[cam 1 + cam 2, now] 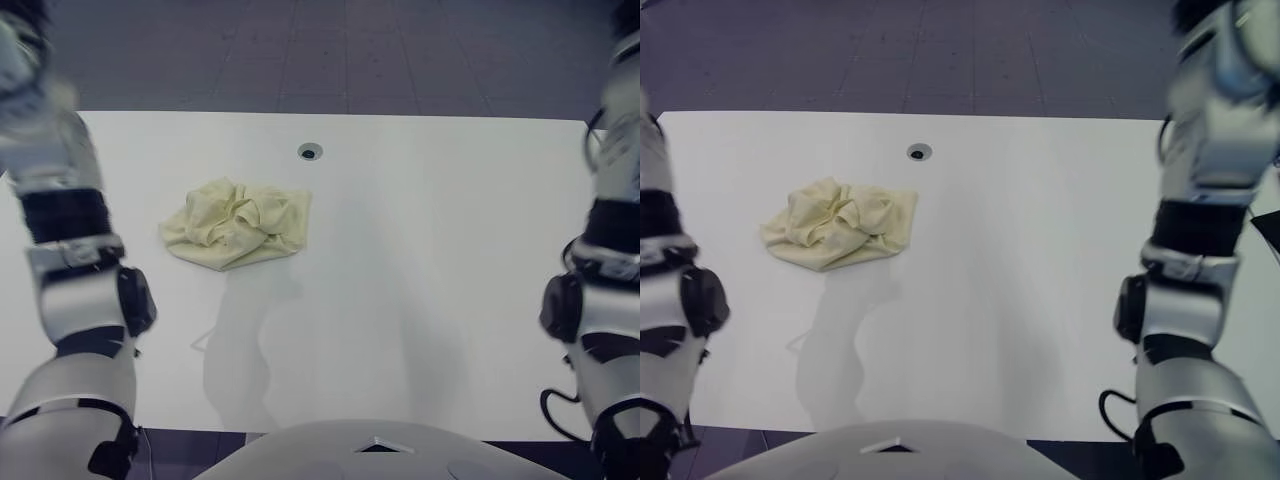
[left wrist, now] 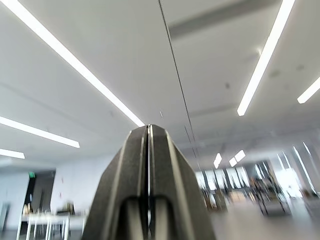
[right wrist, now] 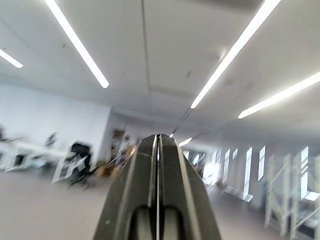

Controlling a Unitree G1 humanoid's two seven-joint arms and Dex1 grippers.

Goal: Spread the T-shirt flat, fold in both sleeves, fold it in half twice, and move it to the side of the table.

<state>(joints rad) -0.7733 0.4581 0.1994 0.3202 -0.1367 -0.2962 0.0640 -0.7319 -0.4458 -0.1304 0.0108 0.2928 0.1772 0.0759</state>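
A pale yellow T-shirt (image 1: 238, 224) lies crumpled in a heap on the white table (image 1: 420, 260), left of centre and toward the far side. Both arms are raised at the table's sides, well away from the shirt. In the left wrist view my left gripper (image 2: 149, 131) points up toward the ceiling, its two fingers pressed together with nothing between them. My right gripper (image 3: 158, 140) in the right wrist view is likewise shut and empty, aimed upward at the room.
A small round cable hole (image 1: 310, 152) sits in the table beyond the shirt. The table's front edge (image 1: 300, 428) runs close to me. Dark tiled floor (image 1: 330, 50) lies past the far edge.
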